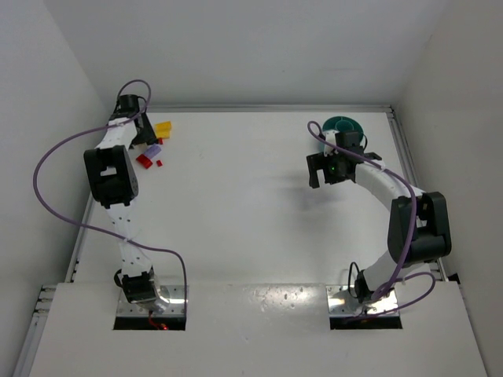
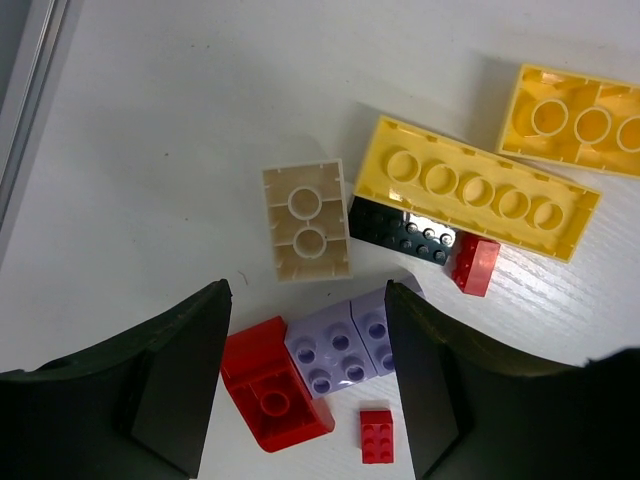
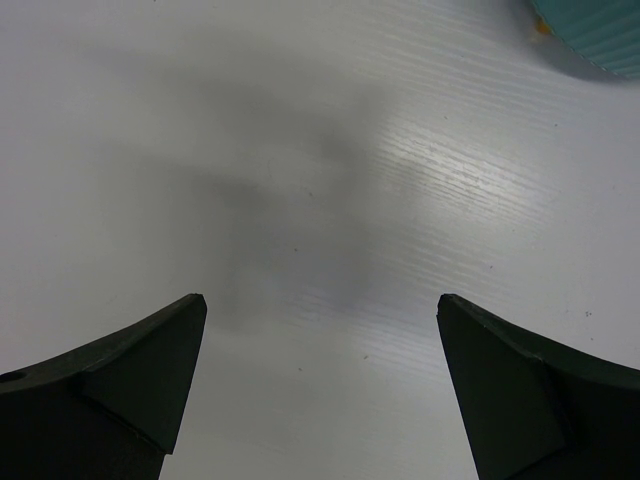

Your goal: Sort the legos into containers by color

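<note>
grasp setup over the brick pile, far left corner

legos (image 1: 153, 145) lie bunched near the far left corner of the tabletop (image 1: 236, 204). the teal dish (image 1: 343, 126) sits well apart, near the far right corner. left end effector (image 2: 308, 287) hangs over the pile, fingers spread, nothing pinched. the pale purple brick (image 2: 345, 352) lies on the near side of the gap between the fingers, nearer the one on the right of the wrist view and partly hidden by it. a red sloped brick (image 2: 275, 395) touches its other side, also outside the gap. a small red brick (image 2: 377, 436) lies just beside them.

judgement: the step in hand is picking one brick. closing from here would likely catch neither purple nor red. better to centre on the cream alone, or turn the wrist so the fingers meet its free faces, then come down square. long yellow brick and black plate (image 2: 405, 232) lie beyond the fingertips, outside the gap; the cream brick is lined up with it.

right end effector (image 3: 321, 297) is spread and holds nothing, above the tabletop, with the dish rim at the corner of its view.
</note>
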`<state>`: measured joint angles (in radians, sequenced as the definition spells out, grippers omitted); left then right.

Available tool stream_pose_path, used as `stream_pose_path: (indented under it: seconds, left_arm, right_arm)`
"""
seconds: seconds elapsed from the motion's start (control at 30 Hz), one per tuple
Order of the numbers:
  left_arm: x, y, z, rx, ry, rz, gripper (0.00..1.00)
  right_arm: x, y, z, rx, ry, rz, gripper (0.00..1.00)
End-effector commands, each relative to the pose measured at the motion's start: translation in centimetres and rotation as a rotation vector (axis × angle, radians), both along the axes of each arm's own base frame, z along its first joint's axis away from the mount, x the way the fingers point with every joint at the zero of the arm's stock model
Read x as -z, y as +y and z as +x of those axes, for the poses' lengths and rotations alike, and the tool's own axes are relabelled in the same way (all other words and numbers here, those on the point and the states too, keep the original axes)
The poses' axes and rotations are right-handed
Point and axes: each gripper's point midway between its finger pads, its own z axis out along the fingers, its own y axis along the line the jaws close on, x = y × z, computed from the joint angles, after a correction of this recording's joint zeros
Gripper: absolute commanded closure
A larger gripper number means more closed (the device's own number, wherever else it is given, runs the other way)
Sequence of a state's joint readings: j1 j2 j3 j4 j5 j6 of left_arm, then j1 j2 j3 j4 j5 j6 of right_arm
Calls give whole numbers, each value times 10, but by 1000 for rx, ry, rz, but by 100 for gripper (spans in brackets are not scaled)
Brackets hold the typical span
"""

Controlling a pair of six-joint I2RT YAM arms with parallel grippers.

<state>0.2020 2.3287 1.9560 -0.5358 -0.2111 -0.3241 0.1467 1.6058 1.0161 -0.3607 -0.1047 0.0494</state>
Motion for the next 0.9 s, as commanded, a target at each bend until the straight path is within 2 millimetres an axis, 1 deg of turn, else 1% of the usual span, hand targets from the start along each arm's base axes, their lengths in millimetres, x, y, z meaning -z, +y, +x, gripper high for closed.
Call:
stream_pose_path:
  seconds: [0.0, 0.03, 0.13, 0.17, 0.2, 0.23, 0.27, 0.33, 0.37, 0.4, 0.43, 0.47, 0.5, 0.6, 0.63, 0.7, 0.77, 0.87]
  left_arm:
    - [-8, 15, 5, -58, -35, -1, 31]
    - [-8, 16, 5, -58, -35, -2, 31]
    - [-8, 17, 5, -64, -34, 5, 31]
    - [-3, 17, 4, -64, -25, 4, 31]
    - [-3, 23, 3, -75, -25, 4, 31]
    - [-3, 23, 3, -75, -25, 4, 31]
    - [3, 23, 2, -75, -14, 2, 31]
    - [3, 23, 2, -75, -14, 2, 31]
    - [0, 23, 4, -75, -23, 4, 31]
    - [7, 21, 4, -68, -13, -8, 31]
    - [7, 21, 4, -67, -13, -8, 31]
    - [13, 24, 3, -69, -6, -20, 31]
    - [9, 25, 5, -69, -15, -18, 32]
    - [9, 23, 6, -62, -17, -27, 34]
    - [13, 23, 7, -62, -17, -27, 34]
    - [14, 21, 7, -47, -16, -32, 35]
    - [16, 19, 8, -40, -19, -40, 35]
    - [16, 19, 8, -18, -14, -35, 38]
  right_arm:
    - [-14, 4, 18, 0, -66, 3, 0]
    - [-11, 4, 17, 0, -56, 1, 0]
    - [-11, 4, 17, 0, -56, 1, 0]
    - [-8, 4, 17, 0, -47, 0, 0]
    - [-8, 4, 17, 0, -47, 0, 0]
    - [-8, 4, 17, 0, -47, 0, 0]
    - [-8, 4, 17, 0, -47, 0, 0]
    - [-4, 3, 17, 0, -38, -1, 0]
    - [-4, 3, 17, 0, -38, -1, 0]
    - [-4, 3, 17, 0, -38, -1, 0]
    - [-4, 3, 17, 0, -38, -1, 2]
    - [-1, 3, 16, 0, -29, -3, 2]
    - [-4, 4, 19, 0, -38, -1, 2]
    - [-4, 4, 19, 0, -38, -1, 2]
    - [-4, 4, 19, 0, -38, -1, 2]
    - [-1, 4, 18, 0, -29, -3, 3]
    - [-1, 4, 18, 0, -29, -3, 3]
    - [-1, 4, 18, 0, -29, -3, 4]
